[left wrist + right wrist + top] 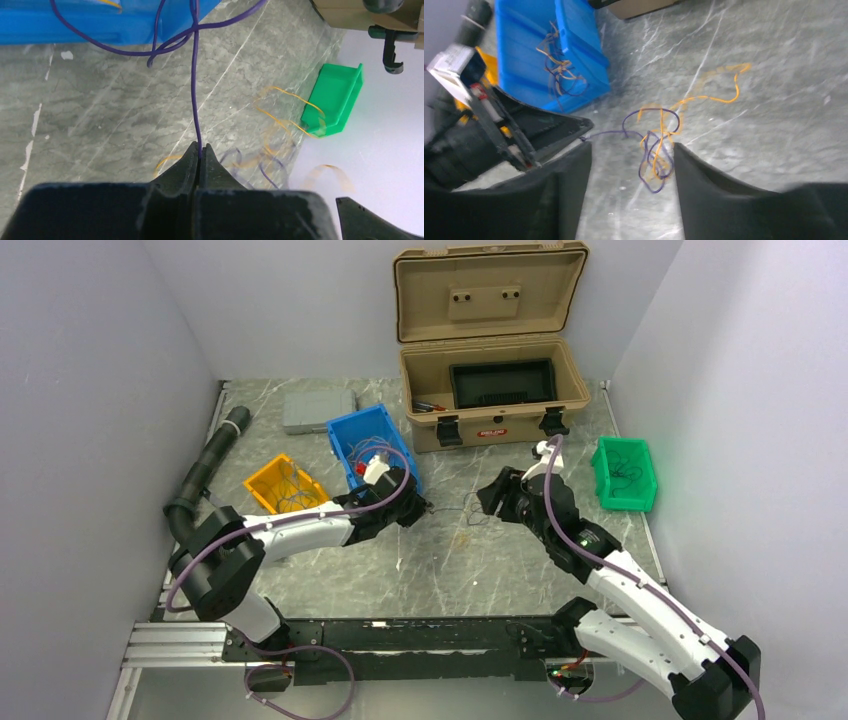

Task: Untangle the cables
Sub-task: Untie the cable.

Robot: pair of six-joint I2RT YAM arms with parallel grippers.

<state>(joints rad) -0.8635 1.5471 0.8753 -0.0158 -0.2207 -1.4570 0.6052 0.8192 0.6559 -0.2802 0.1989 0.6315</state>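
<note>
While reaching in from the near edge of the grey marbled desk (440, 570), pinching a thin purple wire (196, 100) between the fully closed black fingertips of the left gripper (200, 151), with that wire rising straight out of the tips toward purple loops crossing in front of the blue plastic bin (75, 25). Facing it from just opposite with the right gripper (631, 150), jaws standing clearly apart and gripping nothing.

Framing between those parted jaws the cables (655, 160), a small loose knot of very thin purple and orange wires moving in the air between the two grippers. Trailing one purple strand from the knot across to the left gripper's tip, and one orange strand away over the marble on the far side.

Showing farther back, in the overhead view, more thin wires heaped inside the blue bin just behind the left gripper. Showing a yellow plastic bin (285, 485) with a few wires to the left of it, and a green plastic bin (625, 473) with dark wires near the right wall.

Ending at the far wall with an open tan hard case (490, 390), lid up and a black tray inside, a flat grey box (318, 410) beside it, and a black corrugated hose (205, 470) running along the left wall.
</note>
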